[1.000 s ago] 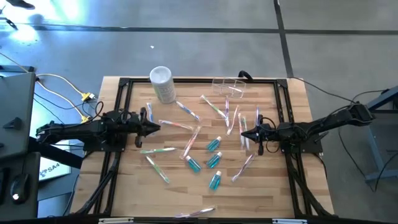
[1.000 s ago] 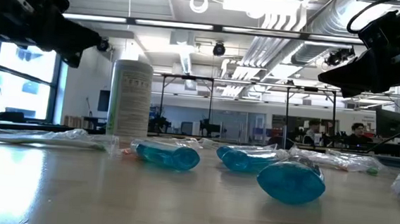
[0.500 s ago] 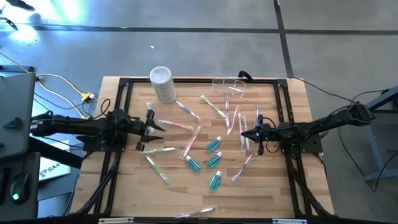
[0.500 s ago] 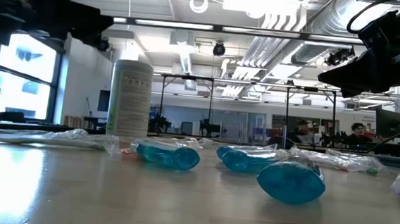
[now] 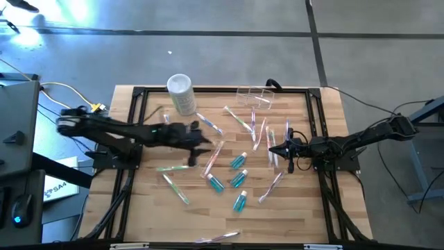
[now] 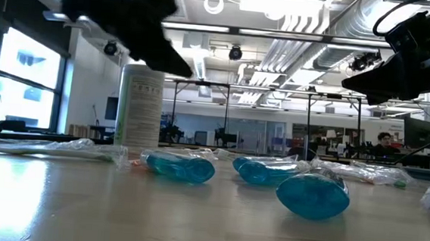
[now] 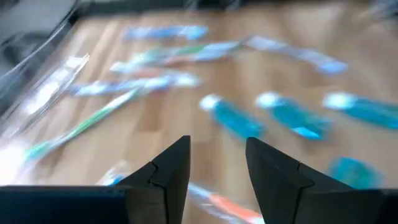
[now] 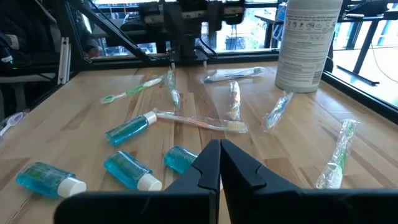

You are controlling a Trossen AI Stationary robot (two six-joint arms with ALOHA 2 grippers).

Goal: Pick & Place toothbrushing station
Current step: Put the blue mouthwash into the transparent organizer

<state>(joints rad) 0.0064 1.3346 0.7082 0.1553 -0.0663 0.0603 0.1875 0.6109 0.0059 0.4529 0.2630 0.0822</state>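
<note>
The toothbrushing station [image 5: 254, 97], a small clear box, stands on its base at the table's far edge, right of the middle; no gripper is near it. My left gripper [image 5: 203, 144] hovers over the table's middle left, above wrapped toothbrushes [image 5: 215, 156]. In its wrist view it [image 7: 217, 163] is open with nothing between the fingers. My right gripper [image 5: 271, 148] waits right of the middle, shut [image 8: 219, 163] and empty. It hangs above the table [image 6: 370, 78] in the low view.
A whitish cylindrical container [image 5: 180, 93] stands at the far left [image 6: 140, 104]. Several wrapped toothbrushes [image 8: 199, 120] and small blue bottles [image 5: 238, 178] [image 6: 312, 194] lie scattered across the middle of the wooden table [image 5: 305, 208]. A black frame [image 5: 139, 173] runs around the table.
My left arm has reached out fast from the table's left edge toward the middle, sinking a little, and now hangs over the scattered toothbrushes. Its fingers have spread apart on the way. My right arm has kept still, and no object has moved.
</note>
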